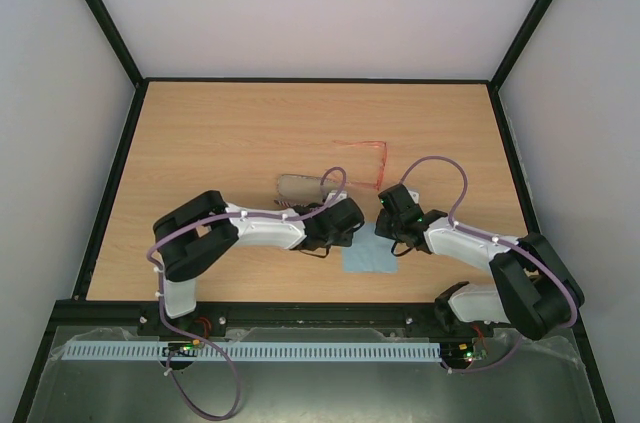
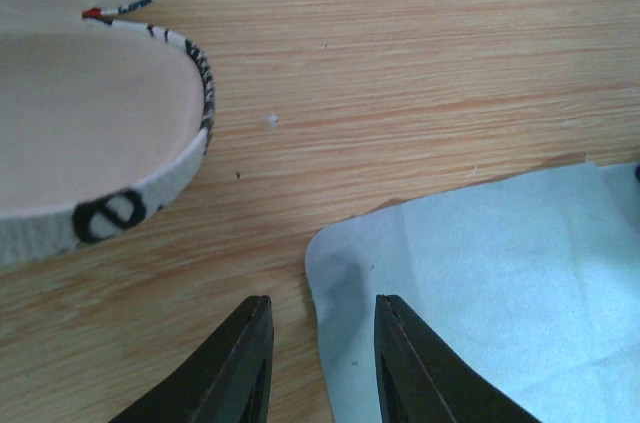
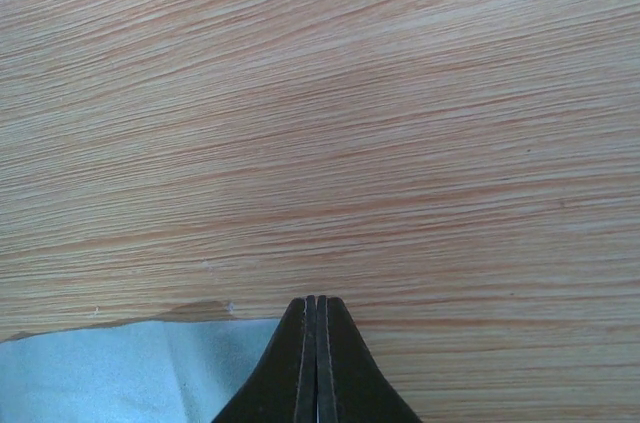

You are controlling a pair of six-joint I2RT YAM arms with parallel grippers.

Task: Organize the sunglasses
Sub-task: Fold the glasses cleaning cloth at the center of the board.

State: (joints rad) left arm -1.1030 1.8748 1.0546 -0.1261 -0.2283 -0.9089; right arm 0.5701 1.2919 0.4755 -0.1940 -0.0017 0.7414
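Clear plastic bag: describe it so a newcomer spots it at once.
On the wooden table, look just beyond the right arm. The bag is a thin red outline, unlike the patterned case to its left or the light blue cloth nearer the arms.

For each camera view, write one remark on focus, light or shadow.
Top external: even, soft light, the plastic bag just faint red lines. Left wrist: the left end effector looks soft-edged, the case rim sharper, a faint shadow on the cloth. Right wrist: crisp table grain, the plastic bag blurred pink at the top edge.
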